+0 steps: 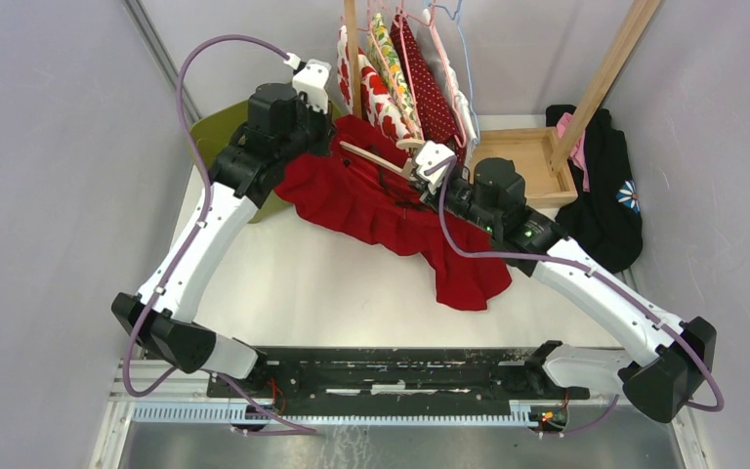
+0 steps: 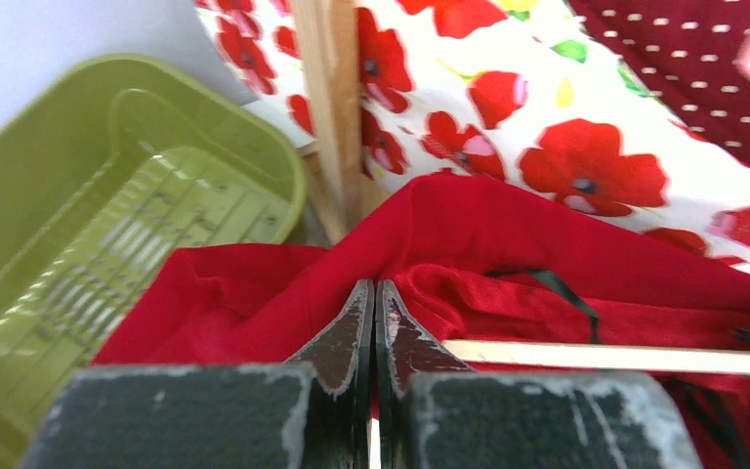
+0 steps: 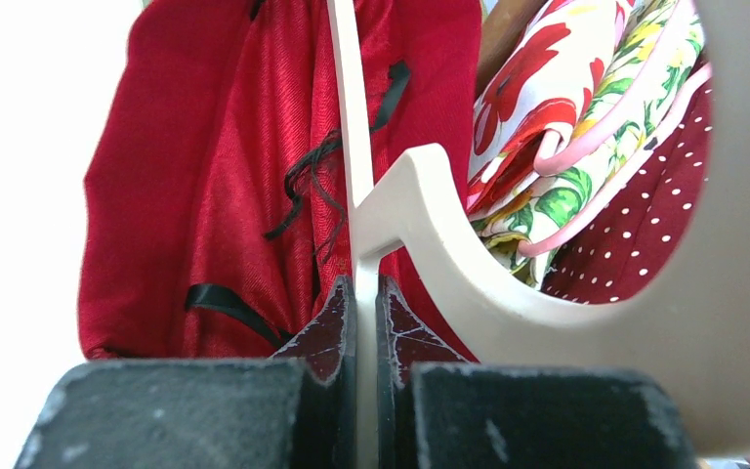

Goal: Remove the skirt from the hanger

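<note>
L end effector clenched on red skirt; R end effector clamps hanger.

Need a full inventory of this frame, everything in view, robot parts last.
skirt: 1, red, held up above the table, centre back
hanger: 1, cream, lying across the skirt's top edge
hanging garments: at least 3, poppy print, floral print, maroon dotted, on the rack at the back
rack: 1, bare wood, back right, tray base at its foot
basket: 1, olive green, back left
black garment: 1, black with pink and a flower patch, right of the rack's base
table: 1, white
left arm: 1, white and black
right arm: 1, white and black
left tool: 1, black, shut on a fold of the skirt
right tool: 1, black, shut on the hanger
</note>
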